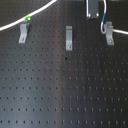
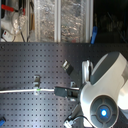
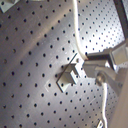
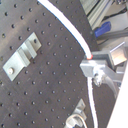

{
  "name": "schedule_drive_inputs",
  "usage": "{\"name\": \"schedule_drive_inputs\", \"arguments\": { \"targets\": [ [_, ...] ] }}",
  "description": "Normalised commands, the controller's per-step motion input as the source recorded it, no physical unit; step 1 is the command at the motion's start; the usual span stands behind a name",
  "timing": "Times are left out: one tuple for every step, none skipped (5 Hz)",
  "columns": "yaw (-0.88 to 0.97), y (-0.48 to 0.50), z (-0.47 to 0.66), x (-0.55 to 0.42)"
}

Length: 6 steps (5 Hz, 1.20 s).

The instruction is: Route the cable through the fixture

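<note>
Cable (image 4: pixel 75 35) runs lengthwise through my gripper (image 4: pixel 92 67) (jaws clamped on it), just beside the nearest clip (image 3: pixel 70 75).

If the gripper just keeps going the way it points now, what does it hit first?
Probably the perforated board itself. In the second wrist view the gripper, shut on the cable, points at bare board between two clips; depth is unclear.

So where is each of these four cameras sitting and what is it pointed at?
First exterior view: looks down across the board at three clips; the gripper shows at the top.
Second exterior view: high, behind the arm, facing shelves.
First wrist view: on the gripper, close over one clip.
Second wrist view: on the gripper, along the cable.
All four share the cable and board.
</note>
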Motion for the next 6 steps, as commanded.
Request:
{"name": "schedule_drive_inputs", "arguments": {
  "targets": [
    [0.00, 0.033, 0.03, -0.021],
    [-0.01, 0.031, 0.18, 0.040],
    [-0.49, 0.551, 0.22, -0.158],
    [0.00, 0.672, 0.03, -0.136],
    [0.00, 0.040, 0.00, -0.007],
    [0.00, -0.213, 0.30, -0.314]
  ]
}}
